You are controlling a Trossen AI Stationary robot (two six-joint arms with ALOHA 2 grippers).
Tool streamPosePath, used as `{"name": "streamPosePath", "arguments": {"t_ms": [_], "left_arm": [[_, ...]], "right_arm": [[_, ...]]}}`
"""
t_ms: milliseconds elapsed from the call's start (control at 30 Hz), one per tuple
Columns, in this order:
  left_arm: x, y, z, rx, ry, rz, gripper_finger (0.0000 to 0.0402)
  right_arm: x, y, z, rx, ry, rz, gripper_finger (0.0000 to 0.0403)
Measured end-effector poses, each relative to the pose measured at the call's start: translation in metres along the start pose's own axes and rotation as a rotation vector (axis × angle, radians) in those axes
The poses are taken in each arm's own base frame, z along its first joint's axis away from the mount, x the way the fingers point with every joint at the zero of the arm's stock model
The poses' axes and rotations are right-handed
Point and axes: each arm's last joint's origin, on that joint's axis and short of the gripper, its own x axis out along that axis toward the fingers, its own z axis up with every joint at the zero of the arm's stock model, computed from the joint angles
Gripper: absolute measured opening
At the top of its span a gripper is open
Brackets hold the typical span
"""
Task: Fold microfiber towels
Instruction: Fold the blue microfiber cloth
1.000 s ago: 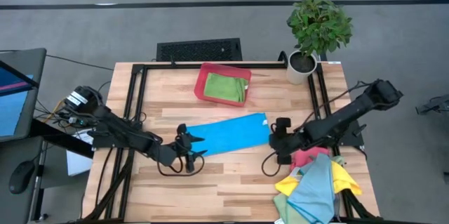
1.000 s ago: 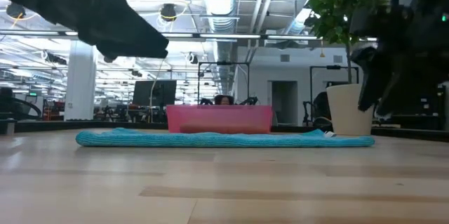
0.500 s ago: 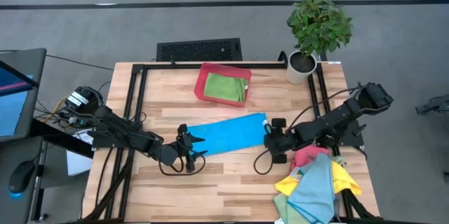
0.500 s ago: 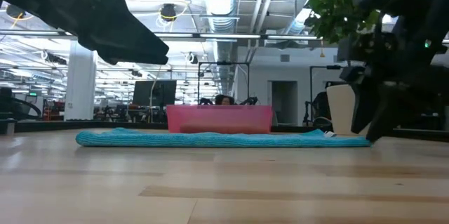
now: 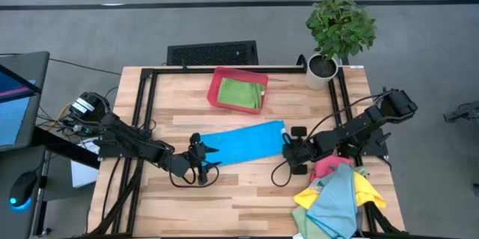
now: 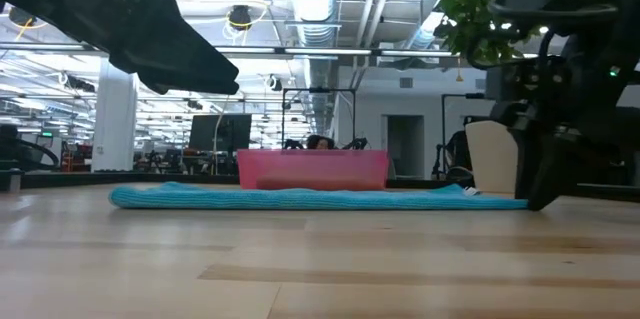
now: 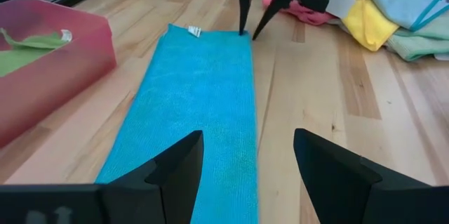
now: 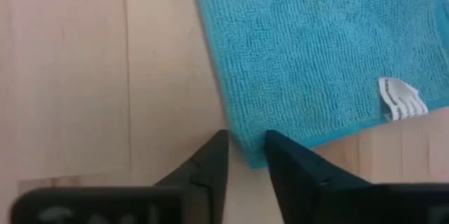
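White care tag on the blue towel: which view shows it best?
The right wrist view: the white tag fills a clear patch near the blue towel corner, beside the right end effector. The left wrist view shows it as a far speck; the high and low views barely show it.

The blue towel (image 8: pixel 316 62) is looped, matt microfiber cloth with a small white label (image 8: pixel 401 99), perhaps satin. The table (image 5: pixel 247 194) is pale, smooth wood. The red tray (image 7: pixel 56 76) looks translucent, slightly glossy plastic.
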Motion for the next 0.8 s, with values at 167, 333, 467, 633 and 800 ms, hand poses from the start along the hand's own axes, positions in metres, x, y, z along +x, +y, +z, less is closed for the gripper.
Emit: {"name": "streamPosePath", "arguments": {"t_ms": [167, 333, 467, 633, 800], "left_arm": [[0.0, 0.0, 0.0, 0.001, 0.009, -0.016, 0.0217], [0.0, 0.0, -0.002, 0.004, 0.022, -0.011, 0.0217], [0.0, 0.001, -0.003, 0.01, 0.03, -0.008, 0.0217], [0.0, 0.001, -0.003, 0.011, 0.031, -0.008, 0.0217], [0.0, 0.0, -0.004, 0.013, 0.045, -0.031, 0.0217]], "right_arm": [[0.001, -0.001, 0.0, 0.001, 0.015, 0.001, 0.0086], [0.0, -0.001, 0.0, 0.005, 0.003, 0.005, 0.009], [-0.003, -0.003, -0.001, 0.039, 0.008, 0.012, 0.0119], [-0.021, -0.007, 0.005, 0.079, -0.059, 0.028, 0.0165], [-0.025, -0.011, 0.005, 0.075, -0.091, 0.02, 0.0182]]}}
